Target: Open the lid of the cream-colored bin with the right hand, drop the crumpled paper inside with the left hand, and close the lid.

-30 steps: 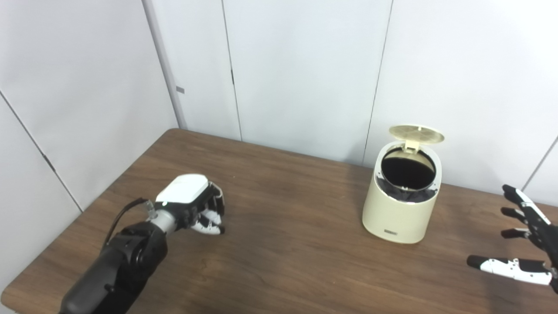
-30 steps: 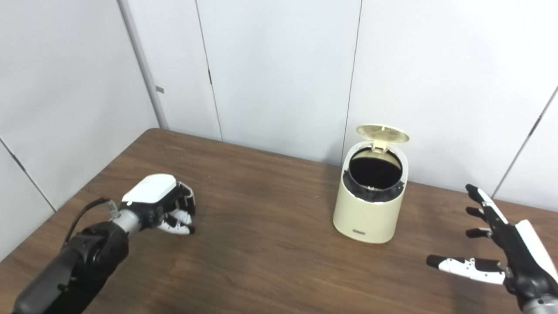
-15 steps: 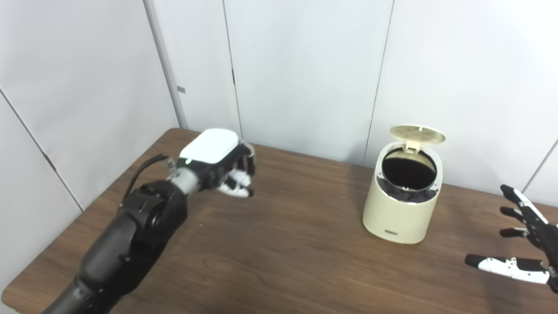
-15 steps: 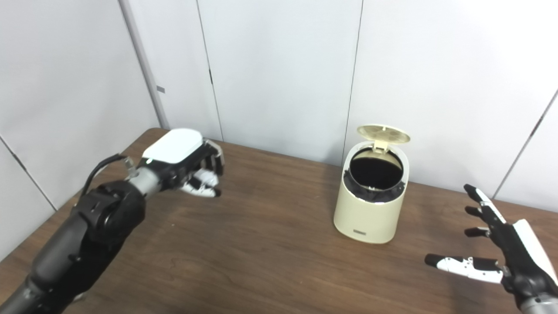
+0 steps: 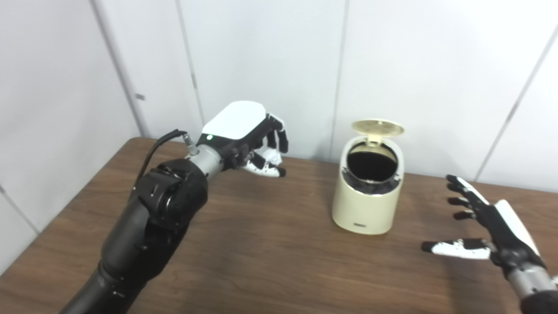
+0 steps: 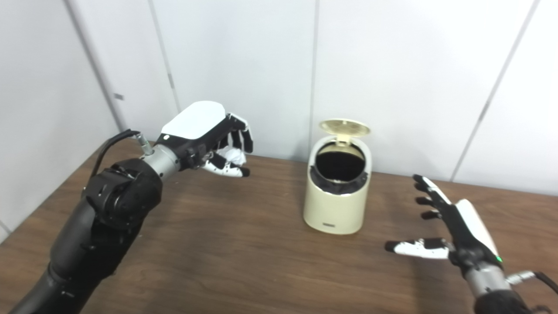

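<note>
Cream bin (image 5: pixel 367 198), centre frame, gapes; left hand (image 6: pixel 209 141) clutching paper (image 6: pixel 234 155) could release short; right hand (image 6: pixel 453 231) splayed empty.

The left hand (image 5: pixel 244 139) has risen off the worktop (image 5: pixel 270 253) and swung toward the bin (image 5: pixel 368 192), its fingers (image 5: pixel 272 135) curled around something white, likely the crumpled paper (image 6: pixel 235 155). The cameras have also panned, shifting the whole scene leftward.

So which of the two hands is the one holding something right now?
The left hand, raised left of the bin, is curled around the crumpled paper. The right hand is spread open and holds nothing.
</note>
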Available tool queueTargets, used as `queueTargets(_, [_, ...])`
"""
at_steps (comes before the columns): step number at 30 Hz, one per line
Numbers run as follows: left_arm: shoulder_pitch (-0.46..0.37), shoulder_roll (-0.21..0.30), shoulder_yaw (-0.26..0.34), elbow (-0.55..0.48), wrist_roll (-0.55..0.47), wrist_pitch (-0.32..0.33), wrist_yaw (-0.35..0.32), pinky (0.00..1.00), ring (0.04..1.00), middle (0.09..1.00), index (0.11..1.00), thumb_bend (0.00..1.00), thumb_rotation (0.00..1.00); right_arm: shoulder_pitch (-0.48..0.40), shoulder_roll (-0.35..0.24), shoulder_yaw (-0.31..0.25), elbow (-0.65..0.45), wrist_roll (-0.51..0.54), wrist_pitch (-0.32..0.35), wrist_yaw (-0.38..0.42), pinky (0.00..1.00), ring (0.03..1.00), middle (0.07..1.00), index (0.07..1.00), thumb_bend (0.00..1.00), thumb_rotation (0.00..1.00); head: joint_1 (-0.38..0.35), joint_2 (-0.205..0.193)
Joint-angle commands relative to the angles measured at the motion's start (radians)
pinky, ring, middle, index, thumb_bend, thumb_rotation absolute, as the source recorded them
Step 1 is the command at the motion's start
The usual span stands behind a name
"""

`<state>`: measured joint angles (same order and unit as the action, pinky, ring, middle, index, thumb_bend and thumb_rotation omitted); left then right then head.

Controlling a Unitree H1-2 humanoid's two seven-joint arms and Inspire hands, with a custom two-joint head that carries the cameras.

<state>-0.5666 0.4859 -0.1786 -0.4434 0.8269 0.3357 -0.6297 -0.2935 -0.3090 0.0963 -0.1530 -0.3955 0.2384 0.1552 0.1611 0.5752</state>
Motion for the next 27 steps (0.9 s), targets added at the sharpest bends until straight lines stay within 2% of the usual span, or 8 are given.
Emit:
queueTargets(1, [-0.049, -0.005, -0.006, 0.019, 0.017, -0.027, 0.038, 0.38, 0.368, 0.491, 0.506, 0.5, 0.0, -0.035, 0.006, -0.006, -0.017, 0.012, -0.043, -0.019, 0.69, 0.821, 0.906, 0.913, 0.89, 0.2, -0.021, -0.005])
queueTargets(7, [-0.074, -0.056, -0.025, 0.072, 0.011, -0.069, 0.07, 0.36, 0.367, 0.505, 0.499, 0.5, 0.0, -0.033, 0.024, 0.001, -0.006, 0.005, -0.035, -0.023, 0.66, 0.831, 0.912, 0.912, 0.91, 0.22, -0.065, -0.021])
queueTargets(13, [-0.103, -0.102, -0.04, 0.119, 0.005, -0.083, 0.084, 0.34, 0.36, 0.498, 0.523, 0.5, 0.0, -0.024, 0.028, 0.014, 0.002, -0.011, -0.043, -0.029, 0.64, 0.837, 0.915, 0.918, 0.9, 0.23, -0.095, -0.033])
queueTargets(18, [-0.115, -0.134, -0.052, 0.154, 0.007, -0.107, 0.117, 0.37, 0.363, 0.495, 0.503, 0.5, 0.0, -0.019, 0.032, 0.023, -0.007, -0.018, -0.034, -0.026, 0.67, 0.837, 0.915, 0.922, 0.88, 0.25, -0.124, -0.042])
queueTargets(22, [-0.123, -0.153, -0.064, 0.173, 0.014, -0.109, 0.128, 0.43, 0.371, 0.49, 0.497, 0.5, 0.0, -0.02, 0.032, 0.029, 0.0, -0.023, -0.045, -0.026, 0.67, 0.831, 0.918, 0.922, 0.88, 0.28, -0.134, -0.045])
queueTargets(27, [-0.136, -0.169, -0.067, 0.196, 0.006, -0.112, 0.13, 0.37, 0.371, 0.505, 0.494, 0.5, 0.0, -0.021, 0.031, 0.032, 0.008, -0.019, -0.052, -0.022, 0.67, 0.84, 0.926, 0.923, 0.88, 0.31, -0.146, -0.054])
